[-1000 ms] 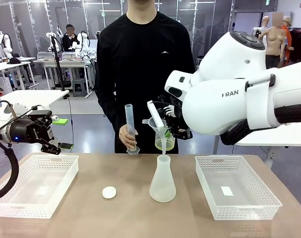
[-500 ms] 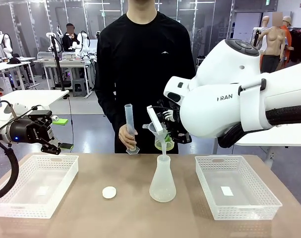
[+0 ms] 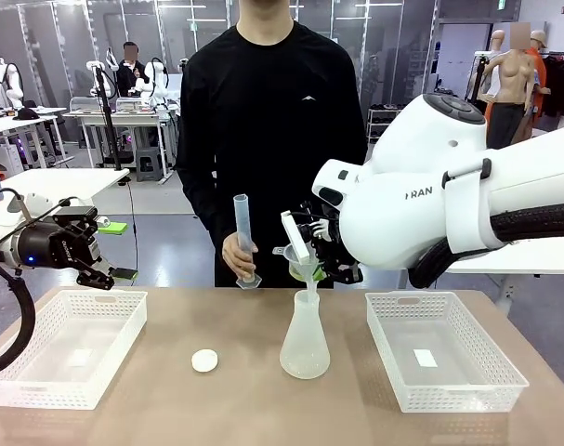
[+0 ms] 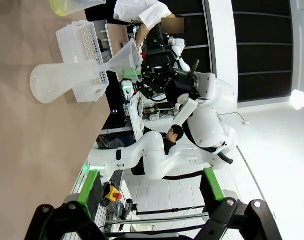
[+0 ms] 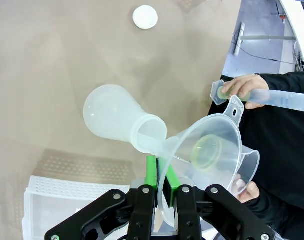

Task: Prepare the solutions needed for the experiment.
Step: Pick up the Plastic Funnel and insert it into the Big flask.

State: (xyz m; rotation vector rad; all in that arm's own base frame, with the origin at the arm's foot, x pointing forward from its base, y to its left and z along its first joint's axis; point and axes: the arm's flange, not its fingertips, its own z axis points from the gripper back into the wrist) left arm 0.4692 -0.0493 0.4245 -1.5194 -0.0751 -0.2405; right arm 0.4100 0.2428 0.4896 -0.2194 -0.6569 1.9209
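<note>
Our right gripper [image 5: 162,182] grips the funnel [image 5: 192,142] by its rim, spout at the mouth of the flask [image 3: 305,339] mid-desk; the solution [image 5: 208,151] sits in the person's beaker [image 5: 249,162] just beyond, over the far edge. We judge the funnel is still going down, so next we must seat it in the flask and let go. Our left gripper [image 4: 149,185] hangs wide by the basket [image 3: 40,390] at the left edge, leaving the middle open.
</note>
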